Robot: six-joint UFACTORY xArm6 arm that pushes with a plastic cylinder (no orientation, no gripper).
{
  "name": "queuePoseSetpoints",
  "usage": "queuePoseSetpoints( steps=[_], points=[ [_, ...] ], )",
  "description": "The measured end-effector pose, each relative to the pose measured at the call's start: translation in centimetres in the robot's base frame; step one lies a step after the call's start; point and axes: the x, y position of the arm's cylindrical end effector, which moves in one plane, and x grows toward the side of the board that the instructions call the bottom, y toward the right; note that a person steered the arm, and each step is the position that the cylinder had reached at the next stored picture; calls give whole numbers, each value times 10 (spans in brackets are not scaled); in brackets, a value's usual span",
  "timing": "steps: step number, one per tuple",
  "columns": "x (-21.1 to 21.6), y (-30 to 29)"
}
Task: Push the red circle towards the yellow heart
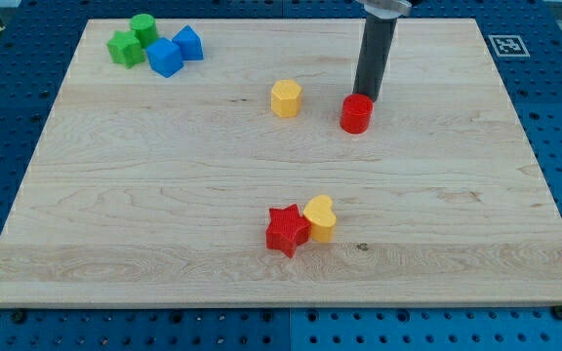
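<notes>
The red circle (pixel 356 114) is a short red cylinder right of the board's centre, in the upper half. My tip (pixel 367 98) sits just behind it, at its upper right edge, touching or nearly touching it. The yellow heart (pixel 321 217) lies in the lower middle of the board, well below the red circle and slightly to the view's left. A red star (pixel 287 230) touches the heart's left side.
A yellow hexagon block (pixel 286 98) sits left of the red circle. At the top left are a green star-like block (pixel 125 47), a green cylinder (pixel 143 27) and two blue blocks (pixel 165 58) (pixel 188 43). The wooden board (pixel 115 195) rests on a blue perforated table.
</notes>
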Motion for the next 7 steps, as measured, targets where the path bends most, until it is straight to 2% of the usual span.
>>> queuePoseSetpoints(
  steps=[3,6,7],
  points=[
    [52,-2],
    [60,-24],
    [77,-28]
  ],
)
